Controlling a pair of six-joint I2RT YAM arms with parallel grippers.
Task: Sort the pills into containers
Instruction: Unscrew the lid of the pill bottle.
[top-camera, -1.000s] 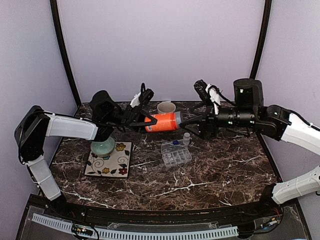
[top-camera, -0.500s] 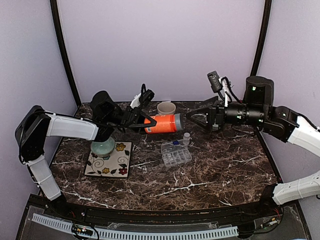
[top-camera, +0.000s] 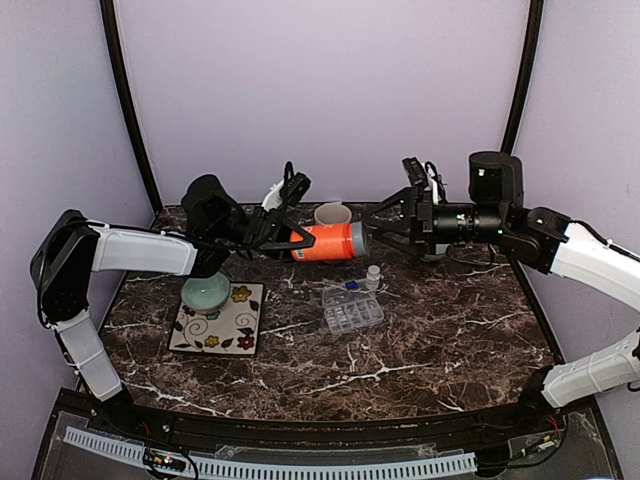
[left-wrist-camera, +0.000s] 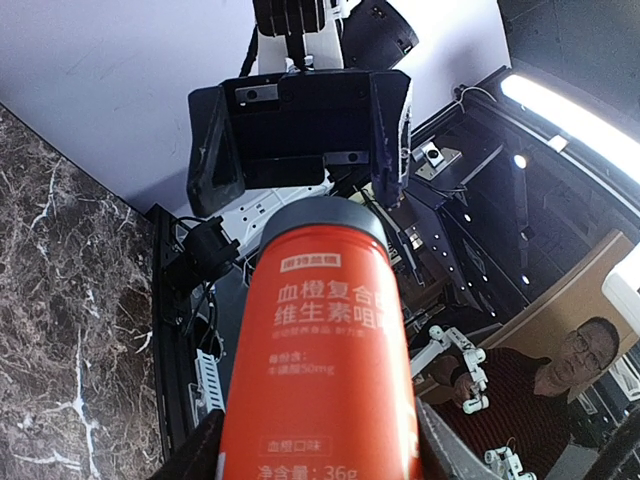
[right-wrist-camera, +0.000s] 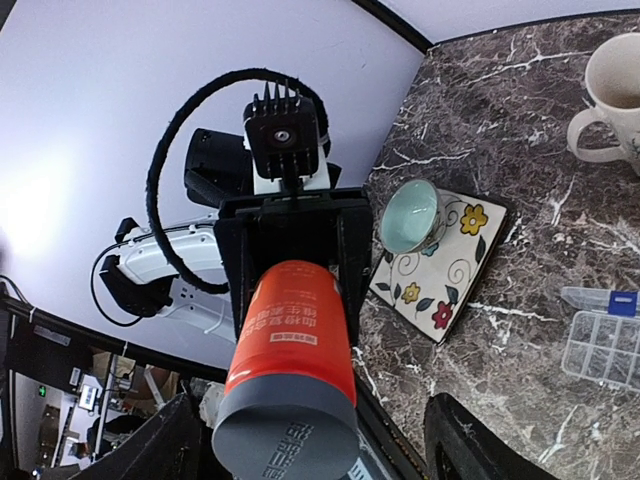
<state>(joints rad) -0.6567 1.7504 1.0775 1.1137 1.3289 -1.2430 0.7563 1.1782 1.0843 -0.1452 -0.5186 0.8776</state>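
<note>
The left gripper (top-camera: 298, 241) clamps the orange bottle (top-camera: 325, 243) level above the table (top-camera: 450, 330), its grey cap (top-camera: 357, 240) facing the right gripper (top-camera: 371, 232), whose jaws stand spread either side of it, probably to unscrew it over the organiser box (top-camera: 352, 308) lying on the table below; no pills can be made out.

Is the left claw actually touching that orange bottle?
Touching. In the left wrist view the left gripper has both fingers pressed against the sides of the orange bottle.
</note>
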